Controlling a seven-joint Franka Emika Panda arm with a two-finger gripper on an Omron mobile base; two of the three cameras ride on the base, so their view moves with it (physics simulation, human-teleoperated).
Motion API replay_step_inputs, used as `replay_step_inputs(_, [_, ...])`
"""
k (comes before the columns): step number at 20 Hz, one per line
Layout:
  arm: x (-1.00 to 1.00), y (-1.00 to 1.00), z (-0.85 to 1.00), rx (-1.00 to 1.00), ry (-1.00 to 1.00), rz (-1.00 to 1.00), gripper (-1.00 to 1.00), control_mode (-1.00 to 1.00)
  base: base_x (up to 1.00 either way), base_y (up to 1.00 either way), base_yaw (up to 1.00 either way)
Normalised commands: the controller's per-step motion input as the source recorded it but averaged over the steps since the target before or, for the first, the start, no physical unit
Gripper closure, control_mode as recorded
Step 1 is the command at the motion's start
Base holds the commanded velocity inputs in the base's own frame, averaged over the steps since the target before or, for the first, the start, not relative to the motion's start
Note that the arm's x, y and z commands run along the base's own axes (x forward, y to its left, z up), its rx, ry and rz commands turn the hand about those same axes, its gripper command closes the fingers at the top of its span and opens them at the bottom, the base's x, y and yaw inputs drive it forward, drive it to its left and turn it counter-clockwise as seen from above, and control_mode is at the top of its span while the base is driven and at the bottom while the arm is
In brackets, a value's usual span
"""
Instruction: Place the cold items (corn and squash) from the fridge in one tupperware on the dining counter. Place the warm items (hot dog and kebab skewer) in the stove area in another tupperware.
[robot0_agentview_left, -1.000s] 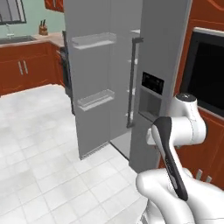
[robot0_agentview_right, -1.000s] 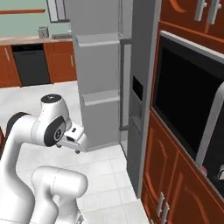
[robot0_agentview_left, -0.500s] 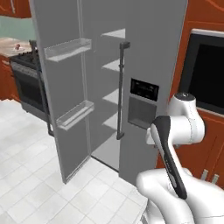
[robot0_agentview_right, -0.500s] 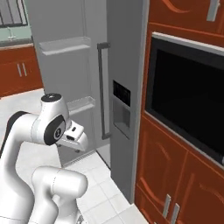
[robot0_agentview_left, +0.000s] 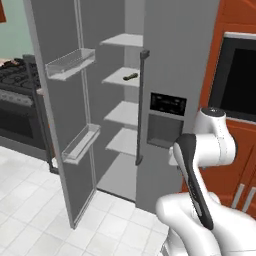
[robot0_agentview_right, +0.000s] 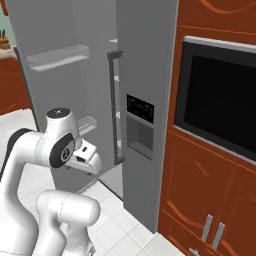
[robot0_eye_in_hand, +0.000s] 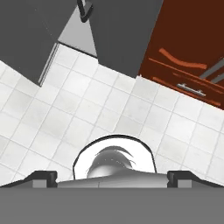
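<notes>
The fridge (robot0_agentview_left: 170, 60) stands straight ahead with its left door (robot0_agentview_left: 65, 115) swung open, baring white shelves (robot0_agentview_left: 122, 112). A small dark oblong thing (robot0_agentview_left: 131, 76) lies on the second shelf from the top; it is too small to tell what it is. My gripper (robot0_eye_in_hand: 113, 177) hangs folded close to the arm, pointing down at the white floor tiles, open and holding nothing, its fingertips (robot0_eye_in_hand: 43, 177) wide apart. The hand (robot0_agentview_right: 86, 157) sits well short of the fridge. The stove (robot0_agentview_left: 15, 100) is at the far left. Corn, hot dog, kebab skewer, both tupperware and the dining counter are out of view.
The closed right fridge door carries a dark dispenser panel (robot0_agentview_right: 140, 107) and a long handle (robot0_agentview_right: 115, 105). A black wall oven (robot0_agentview_right: 220, 110) in red-brown cabinets (robot0_agentview_right: 200, 200) stands right of the fridge. The open door holds two bins (robot0_agentview_left: 72, 62). White tiled floor (robot0_agentview_left: 30, 210) lies in front.
The whole picture has shifted: the base has driven and turned toward the fridge, which now looms larger with its shelves showing. The arm's pose and the open gripper are unchanged.
</notes>
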Motion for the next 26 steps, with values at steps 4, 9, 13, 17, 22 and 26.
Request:
replay_step_inputs(4, [0.0, 0.0, 0.0, 0.0, 0.0, 0.0, -1.0, 1.0, 0.29, 0.97, -0.3])
replay_step_inputs(9, [0.0, 0.0, 0.0, 0.0, 0.0, 0.0, -1.0, 1.0, 0.2, 0.99, -0.32])
replay_step_inputs(13, [0.0, 0.0, 0.0, 0.0, 0.0, 0.0, -1.0, 1.0, 0.16, 0.68, -0.24])
replay_step_inputs(17, [0.0, 0.0, 0.0, 0.0, 0.0, 0.0, -1.0, 1.0, 0.21, 0.47, -0.24])
replay_step_inputs(22, [0.0, 0.0, 0.0, 0.0, 0.0, 0.0, -1.0, 1.0, 0.12, 0.08, -0.09])
replay_step_inputs(26, [0.0, 0.0, 0.0, 0.0, 0.0, 0.0, -1.0, 1.0, 0.44, 0.0, 0.0])
